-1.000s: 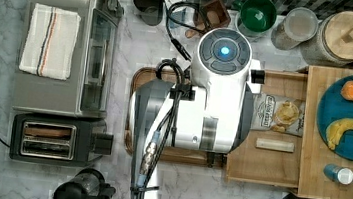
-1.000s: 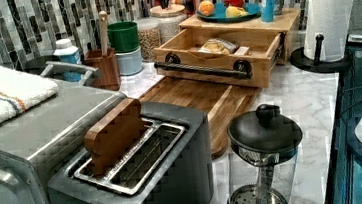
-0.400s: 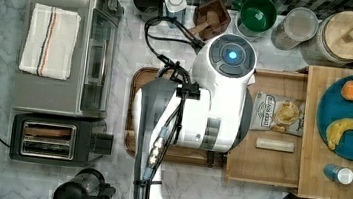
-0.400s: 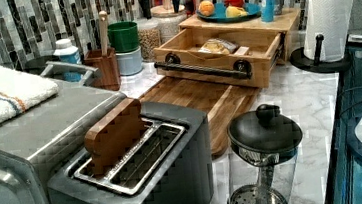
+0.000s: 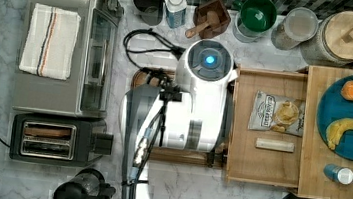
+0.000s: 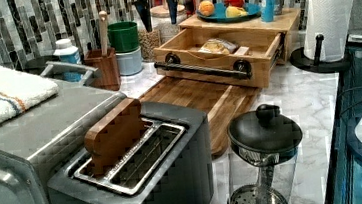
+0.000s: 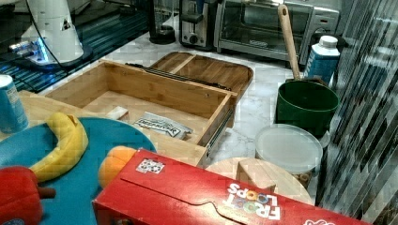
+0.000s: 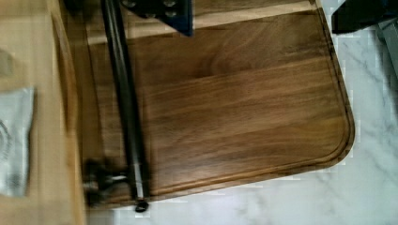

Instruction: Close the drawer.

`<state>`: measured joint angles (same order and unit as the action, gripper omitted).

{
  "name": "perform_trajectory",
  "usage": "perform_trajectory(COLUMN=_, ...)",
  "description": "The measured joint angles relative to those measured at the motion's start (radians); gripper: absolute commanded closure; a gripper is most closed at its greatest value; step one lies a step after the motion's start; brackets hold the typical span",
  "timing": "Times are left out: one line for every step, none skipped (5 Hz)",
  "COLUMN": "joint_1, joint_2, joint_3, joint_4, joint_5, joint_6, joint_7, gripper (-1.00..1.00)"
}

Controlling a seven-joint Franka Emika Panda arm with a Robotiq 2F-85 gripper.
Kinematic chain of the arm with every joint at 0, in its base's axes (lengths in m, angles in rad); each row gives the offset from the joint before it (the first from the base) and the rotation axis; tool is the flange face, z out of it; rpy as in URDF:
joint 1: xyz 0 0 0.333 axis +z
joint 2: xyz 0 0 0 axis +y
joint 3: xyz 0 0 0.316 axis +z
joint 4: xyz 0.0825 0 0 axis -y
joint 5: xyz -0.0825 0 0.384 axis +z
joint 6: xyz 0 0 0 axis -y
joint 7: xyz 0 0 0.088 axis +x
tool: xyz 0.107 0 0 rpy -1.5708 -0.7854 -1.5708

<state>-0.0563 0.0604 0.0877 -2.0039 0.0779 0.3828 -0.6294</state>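
Note:
The light-wood drawer [image 5: 262, 164] stands pulled out from under the butcher-block top, toward the top view's left. It holds a chip bag [image 5: 277, 112] and a small white bar [image 5: 274, 145]. Its black bar handle [image 6: 201, 70] runs across the front panel, over the dark walnut tray [image 6: 193, 96]. In the left view my gripper [image 6: 159, 16] hangs above and just in front of the handle, open, two dark fingers [image 6: 143, 7] apart with nothing between them. The wrist view looks down on the handle [image 8: 124, 93], the tray [image 8: 234, 108] and the drawer's front rim [image 8: 33, 56]. My white arm [image 5: 199, 107] covers most of the tray from above.
A toaster oven [image 5: 62, 46] and toaster [image 5: 54, 138] stand at the top view's left. Jars, a green cup [image 5: 257, 14] and a utensil block line the back wall. A blue plate [image 5: 351, 117] with fruit sits on the butcher-block top. A paper-towel roll [image 6: 331, 12] stands beside the drawer unit.
The arm has moved slightly away from the drawer front. The two fingers have dropped lower into the left view's top. The drawer has not moved.

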Motion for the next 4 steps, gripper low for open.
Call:
perform_trajectory(joint_1=0.017, joint_2=0.002, joint_3=0.020, joint_4=-0.064, joint_5=0.002, joint_6=0.120, joint_7=-0.071, gripper=1.00)
perform_trajectory(joint_1=0.018, joint_2=0.017, joint_3=0.051, joint_4=-0.123, joint_5=0.001, joint_6=0.203, joint_7=-0.095, gripper=1.00)
perform_trajectory(joint_1=0.027, joint_2=0.063, joint_3=0.059, joint_4=-0.143, joint_5=-0.001, joint_6=0.179, joint_7=-0.119, gripper=1.00)
perform_trajectory(joint_1=0.024, joint_2=0.123, joint_3=0.057, joint_4=-0.150, joint_5=-0.001, joint_6=0.201, joint_7=-0.167, gripper=1.00)
